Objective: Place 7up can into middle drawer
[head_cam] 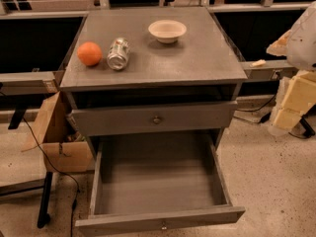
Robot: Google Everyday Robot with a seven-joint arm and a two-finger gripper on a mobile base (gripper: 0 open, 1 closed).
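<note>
The 7up can point(118, 53) lies on its side on the grey cabinet top point(197, 58), near the left edge, its silvery end facing the front. The middle drawer point(158, 220) is the lowest one in view. It is pulled wide open, and its deep grey box is empty. My gripper point(279, 46) shows at the right edge of the view, beside the cabinet's right side at about top height. It is far right of the can, apart from it, and holds nothing that I can see.
An orange point(89, 54) sits just left of the can. A white bowl point(167, 30) stands at the back middle of the top. A shut drawer front with a knob point(156, 119) is above the open drawer. A cardboard box point(57, 137) and cables lie on the floor to the left.
</note>
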